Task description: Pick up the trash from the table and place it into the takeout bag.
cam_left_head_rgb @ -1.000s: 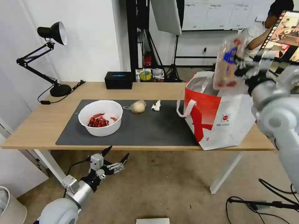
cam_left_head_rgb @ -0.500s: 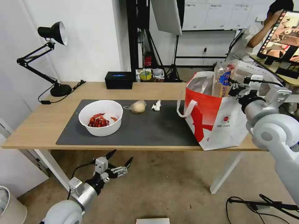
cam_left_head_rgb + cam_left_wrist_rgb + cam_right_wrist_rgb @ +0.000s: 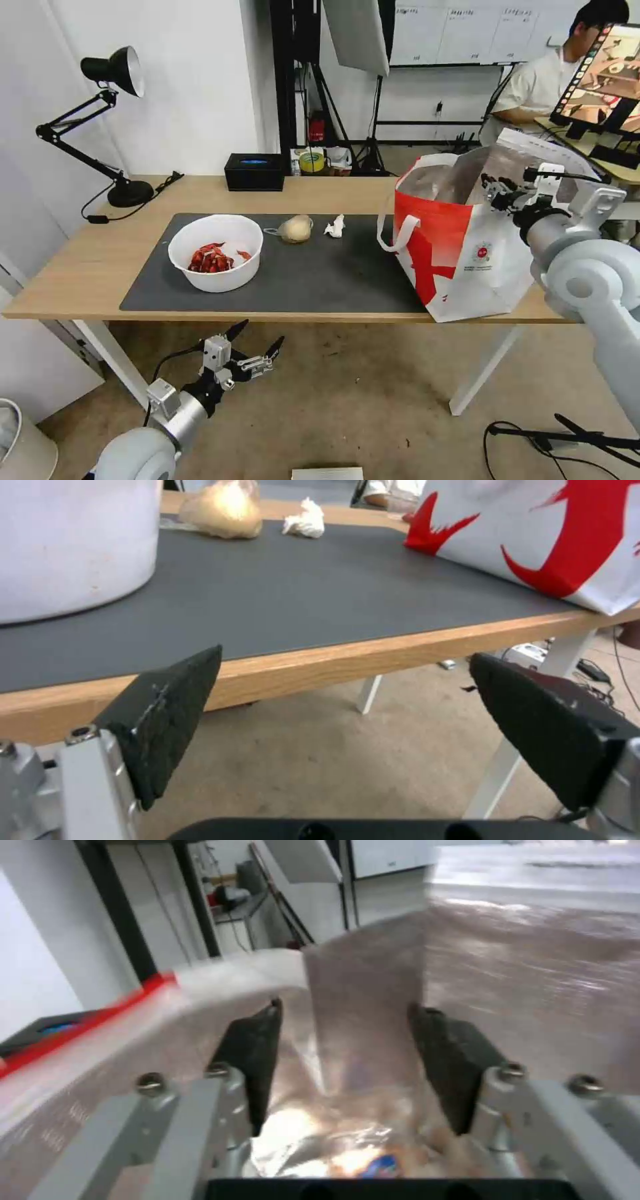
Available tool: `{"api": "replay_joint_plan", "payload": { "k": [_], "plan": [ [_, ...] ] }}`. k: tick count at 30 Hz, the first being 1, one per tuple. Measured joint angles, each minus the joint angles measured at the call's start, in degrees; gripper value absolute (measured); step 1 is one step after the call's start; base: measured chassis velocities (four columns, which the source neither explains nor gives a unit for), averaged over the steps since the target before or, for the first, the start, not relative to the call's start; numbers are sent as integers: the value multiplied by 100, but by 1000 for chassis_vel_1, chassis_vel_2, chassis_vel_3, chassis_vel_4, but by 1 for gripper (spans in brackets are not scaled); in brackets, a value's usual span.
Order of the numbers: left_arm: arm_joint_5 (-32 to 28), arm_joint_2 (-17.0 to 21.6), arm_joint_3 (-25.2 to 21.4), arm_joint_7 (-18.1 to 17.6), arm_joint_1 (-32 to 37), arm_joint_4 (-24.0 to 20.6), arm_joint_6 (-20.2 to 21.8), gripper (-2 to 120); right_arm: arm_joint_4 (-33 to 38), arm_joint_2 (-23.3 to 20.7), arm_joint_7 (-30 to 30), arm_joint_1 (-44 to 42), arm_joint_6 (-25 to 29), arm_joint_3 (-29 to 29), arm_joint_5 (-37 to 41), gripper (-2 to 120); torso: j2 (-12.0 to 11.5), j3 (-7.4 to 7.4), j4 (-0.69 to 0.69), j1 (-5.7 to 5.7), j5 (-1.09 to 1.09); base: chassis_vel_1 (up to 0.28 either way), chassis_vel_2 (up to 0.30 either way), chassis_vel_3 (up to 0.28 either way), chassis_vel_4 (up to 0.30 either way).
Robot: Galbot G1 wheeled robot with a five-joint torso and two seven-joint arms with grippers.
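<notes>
Head view: your right gripper is hovering inside the takeout bag; withdrawing carelessly risks snagging the foil lining.

Left wrist view: your left gripper is waiting agape just off the table's near edge.

Right wrist view: fingers are gaping, tray lying beneath.

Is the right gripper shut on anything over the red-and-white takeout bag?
No, the right gripper has its jaws apart with nothing between them, foil lining of the red-and-white takeout bag behind.

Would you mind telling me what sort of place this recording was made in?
Probably a robotics lab or recording studio rather than a home: a softbox light on a stand, a whiteboard on the back wall, and loose cables across the carpeted floor.
</notes>
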Motion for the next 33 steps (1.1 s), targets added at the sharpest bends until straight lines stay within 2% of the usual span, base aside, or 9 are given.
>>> {"api": "replay_joint_plan", "payload": {
  "k": [4, 6, 10, 11, 13, 18, 21, 29, 33],
  "plan": [
    [-10, 13, -76, -10, 42, -33, 1, 100, 12, 0, -191, 88, 110, -39, 12, 67, 0, 0, 0, 0, 0, 0, 0, 0, 0],
    [-22, 12, -188, -12, 87, -69, 1, 100, 98, 0, -614, 184, 373, -110, 10, 78, 0, 0, 0, 0, 0, 0, 0, 0, 0],
    [-38, -12, -320, -23, 128, -95, -1, 100, 316, -21, -1342, 203, 788, -237, -103, 93, 0, 0, 1, 0, 0, 0, 0, 0, 0],
    [-38, -12, -320, -23, 128, -95, -1, 100, 316, -21, -1342, 203, 788, -237, -103, 93, 0, 0, 1, 0, 0, 0, 0, 0, 0],
    [-33, -18, -415, -95, 170, -95, -2, 100, 523, -96, -1823, 107, 900, -300, -300, 98, 0, 0, 1, 0, -1, 0, 0, 0, 0],
    [-29, -36, -715, -150, 341, -122, -15, 100, 933, -423, -2921, -343, 974, -222, -717, 100, 0, 0, 0, 0, 0, 0, 0, 0, 0],
    [-30, -72, -804, -161, 388, -114, -36, 100, 1144, -514, -3249, -626, 1055, -173, -923, 100, 0, 0, 0, -1, -1, 0, 0, 0, 0],
    [21, -157, -963, -336, 387, -9, -100, 100, 1402, -566, -3685, -1927, 1496, -160, -1862, 100, 0, 0, -1, 0, 0, 0, 0, 0, 0],
    [51, -225, -1064, -362, 448, 33, -176, 100, 1480, -288, -3678, -2649, 1779, -278, -2551, 100, 0, 0, 0, 0, 0, 0, 0, 0, 0]
  ]
}}
